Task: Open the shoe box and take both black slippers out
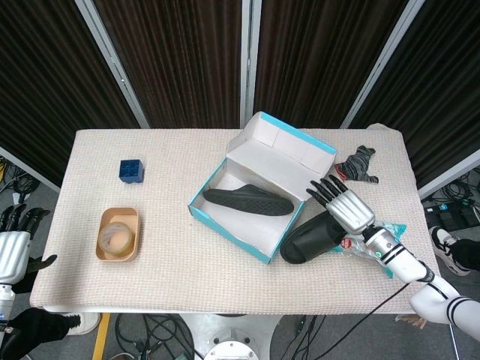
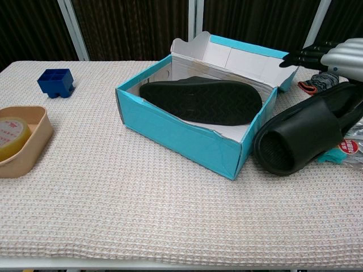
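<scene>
Looking down from the head view, the open shoe box holds one black slipper, while the second slipper lies on the table at the box's 4 o'clock, under the right hand, whose fingers are spread above it. The left hand, off the table's 8 o'clock corner, has its fingers apart, holding nothing. From the chest view, that second slipper rests just beside the box's 3 o'clock wall, partly over a snack packet.

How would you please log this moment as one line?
open turquoise cardboard shoe box: holds one black slipper | second black slipper: on table beside box | right hand: above it, open | left hand: idle

Matt black rubbery slippers, glossy cardboard shoe box, waffle-weave cloth table
</scene>
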`<state>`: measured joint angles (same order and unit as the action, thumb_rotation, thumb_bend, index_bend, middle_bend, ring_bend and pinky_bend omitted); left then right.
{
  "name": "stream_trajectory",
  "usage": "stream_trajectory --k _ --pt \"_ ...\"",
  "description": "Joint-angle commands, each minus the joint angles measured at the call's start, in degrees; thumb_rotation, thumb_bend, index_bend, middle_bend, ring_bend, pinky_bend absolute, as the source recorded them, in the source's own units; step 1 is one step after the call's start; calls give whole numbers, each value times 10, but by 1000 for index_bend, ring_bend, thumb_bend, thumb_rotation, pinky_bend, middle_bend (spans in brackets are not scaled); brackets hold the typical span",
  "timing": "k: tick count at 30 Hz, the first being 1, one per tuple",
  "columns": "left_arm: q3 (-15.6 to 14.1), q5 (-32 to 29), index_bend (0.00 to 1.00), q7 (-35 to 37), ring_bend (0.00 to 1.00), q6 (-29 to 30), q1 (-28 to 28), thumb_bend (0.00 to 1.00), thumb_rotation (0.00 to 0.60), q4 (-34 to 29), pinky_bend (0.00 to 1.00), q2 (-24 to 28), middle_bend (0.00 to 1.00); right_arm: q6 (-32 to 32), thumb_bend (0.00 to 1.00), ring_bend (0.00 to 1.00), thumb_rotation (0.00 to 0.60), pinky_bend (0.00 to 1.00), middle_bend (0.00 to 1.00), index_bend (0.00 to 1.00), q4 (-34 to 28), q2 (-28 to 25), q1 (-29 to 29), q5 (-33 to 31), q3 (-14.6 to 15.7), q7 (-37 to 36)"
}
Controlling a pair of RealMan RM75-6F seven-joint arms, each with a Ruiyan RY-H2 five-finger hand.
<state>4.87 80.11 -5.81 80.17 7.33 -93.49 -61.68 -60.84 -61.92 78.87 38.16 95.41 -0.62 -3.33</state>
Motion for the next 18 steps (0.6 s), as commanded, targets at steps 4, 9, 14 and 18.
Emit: stream_trajectory --k 4,9,14,18 --pt "18 12 173 27 54 -37 41 0 600 24 53 -1 155 -19 0 0 600 0 0 0 -50 -33 -20 -74 -55 42" --pt "48 51 179 71 54 -86 114 0 600 35 54 4 156 -60 0 0 600 0 0 0 -103 -83 -35 -84 -77 23" --pt "91 76 215 142 55 -173 227 0 600 70 98 -18 176 -100 0 0 600 0 0 0 -145 -122 -52 -92 -96 0" --pt "116 60 238 181 92 -257 317 0 600 94 173 -63 189 -119 0 0 600 0 0 0 -177 -149 -65 -95 -101 8"
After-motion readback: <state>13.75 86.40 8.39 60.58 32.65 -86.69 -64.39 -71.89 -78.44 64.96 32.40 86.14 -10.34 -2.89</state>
